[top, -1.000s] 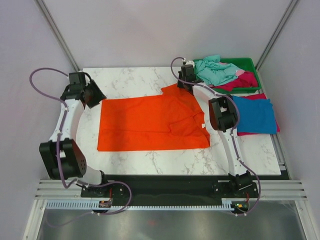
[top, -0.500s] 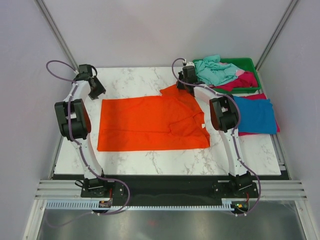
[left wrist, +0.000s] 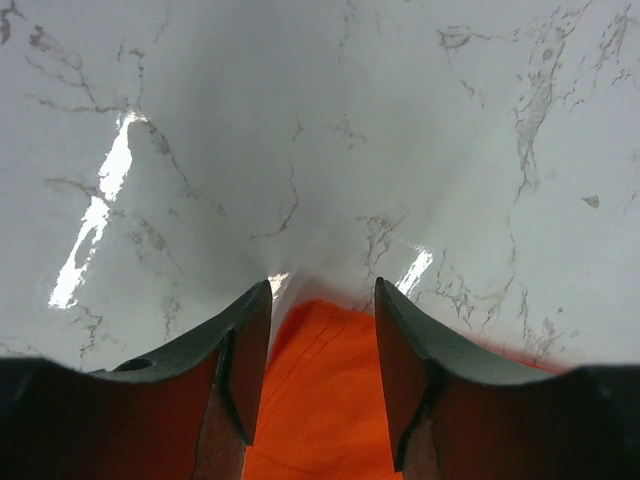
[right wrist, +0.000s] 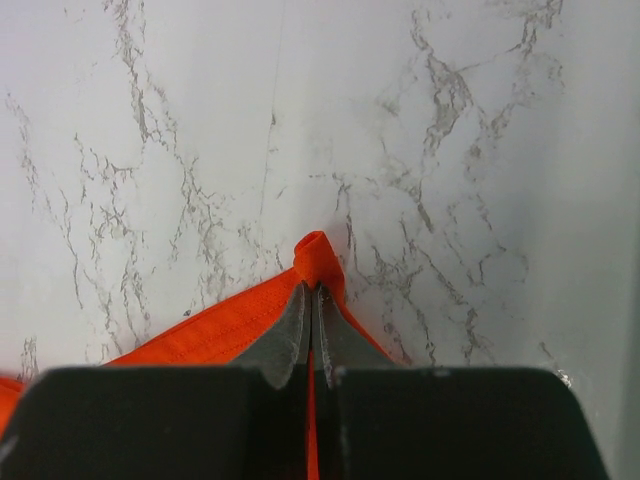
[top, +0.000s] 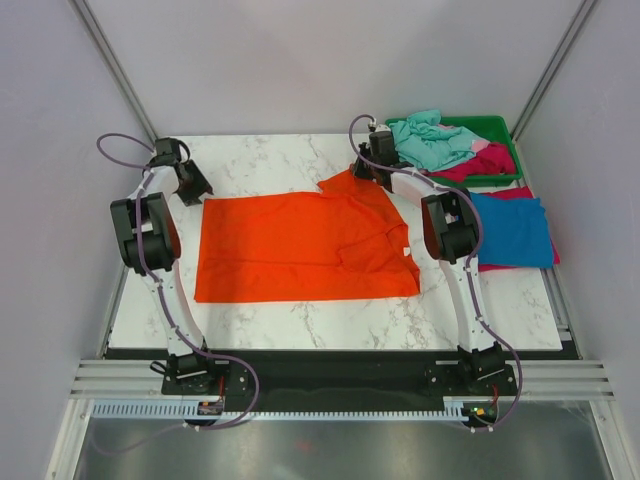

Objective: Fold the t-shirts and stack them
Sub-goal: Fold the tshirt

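Observation:
The orange t-shirt (top: 300, 245) lies spread on the marble table, partly folded at its right side. My left gripper (top: 197, 190) is open at the shirt's far left corner; in the left wrist view (left wrist: 318, 300) its jaws stand either side of the orange corner (left wrist: 325, 390) without closing on it. My right gripper (top: 366, 172) is shut on the shirt's far right corner, and the right wrist view (right wrist: 314, 292) shows a pinched fold of orange fabric (right wrist: 316, 255) between its fingers. A folded blue t-shirt (top: 510, 230) lies on a magenta one (top: 520, 265) at the right.
A green tray (top: 500, 128) at the back right holds a crumpled light teal t-shirt (top: 430, 140) and a magenta-pink one (top: 480, 165). Marble table (top: 270, 155) extends behind the orange shirt. Grey walls and frame posts surround the table.
My left arm has lowered to the shirt's far left corner and is still moving slowly. My right gripper has kept its grip and shifted slightly right.

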Motion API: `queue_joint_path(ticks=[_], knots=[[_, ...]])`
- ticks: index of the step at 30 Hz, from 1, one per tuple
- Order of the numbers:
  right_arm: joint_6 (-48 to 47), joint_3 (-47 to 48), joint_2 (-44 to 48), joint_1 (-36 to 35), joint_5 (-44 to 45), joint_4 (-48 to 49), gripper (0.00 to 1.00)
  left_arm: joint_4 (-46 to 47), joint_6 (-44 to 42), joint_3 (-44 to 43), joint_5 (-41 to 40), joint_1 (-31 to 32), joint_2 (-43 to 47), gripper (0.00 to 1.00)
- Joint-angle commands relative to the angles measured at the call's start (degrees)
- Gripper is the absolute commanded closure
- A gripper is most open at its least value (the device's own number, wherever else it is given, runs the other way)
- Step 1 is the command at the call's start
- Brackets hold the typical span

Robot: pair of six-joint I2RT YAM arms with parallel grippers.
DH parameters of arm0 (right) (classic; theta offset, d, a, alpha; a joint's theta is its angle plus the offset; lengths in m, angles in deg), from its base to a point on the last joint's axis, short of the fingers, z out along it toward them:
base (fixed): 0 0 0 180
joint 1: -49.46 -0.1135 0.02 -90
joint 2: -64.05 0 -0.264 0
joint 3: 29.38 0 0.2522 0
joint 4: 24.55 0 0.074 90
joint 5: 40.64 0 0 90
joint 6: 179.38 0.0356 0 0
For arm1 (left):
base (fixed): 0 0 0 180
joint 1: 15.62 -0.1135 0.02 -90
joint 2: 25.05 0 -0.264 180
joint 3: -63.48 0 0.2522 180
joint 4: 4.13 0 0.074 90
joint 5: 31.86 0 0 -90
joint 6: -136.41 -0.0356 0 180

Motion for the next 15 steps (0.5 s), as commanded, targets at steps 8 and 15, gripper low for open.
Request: queue_joint_path(ticks=[8, 15], knots=[[0.58, -1.34, -1.70, 0.84, -1.59, -3.82, 1.00, 4.10, -2.06, 3.46, 0.31, 1.35, 1.86, 0.54], [1.11, -1.25, -2.05, 1.36, -2.30, -3.74, 1.00, 4.89, -2.15, 4.52, -0.66, 1.44, 2.30, 0.74]])
